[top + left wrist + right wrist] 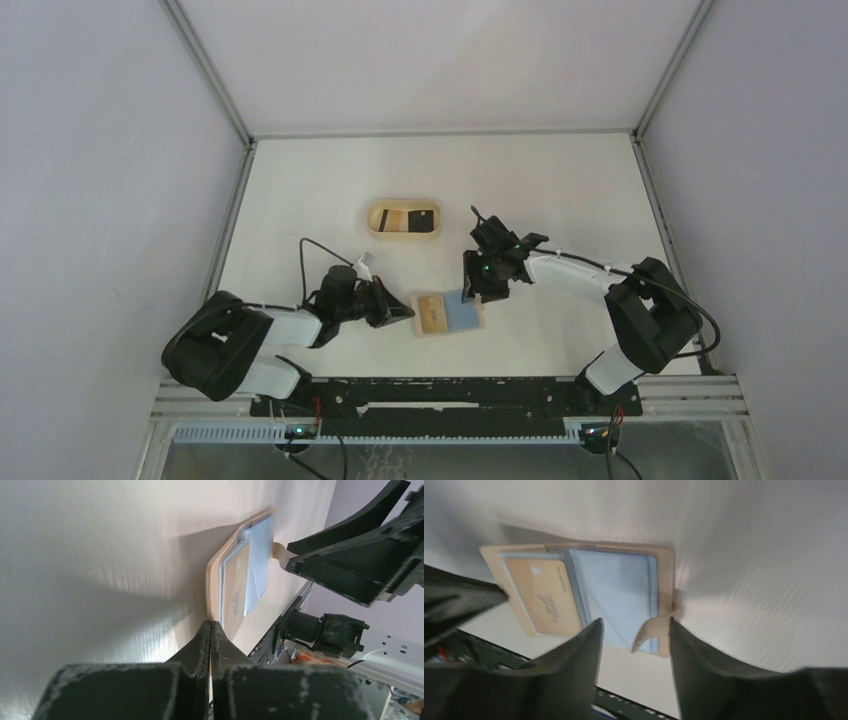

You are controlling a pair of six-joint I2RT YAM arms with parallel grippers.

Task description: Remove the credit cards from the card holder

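The card holder (449, 314) lies open flat on the table, tan half on the left and blue half (616, 592) on the right. A tan credit card (541, 597) sits in the left pocket. My left gripper (210, 623) is shut, its tips closed on the holder's near left edge (212, 582). My right gripper (634, 622) hangs open just over the holder's right end. The curled closure tab (655, 630) stands between its fingers, touching neither. In the top view the right gripper (478, 292) is over the blue half.
An oval light-wood tray (404, 204) stands behind the holder, with a tan card and a black card (424, 221) lying in it. The black rail (450, 395) carrying the arm bases runs along the near table edge. Grey walls close in both sides.
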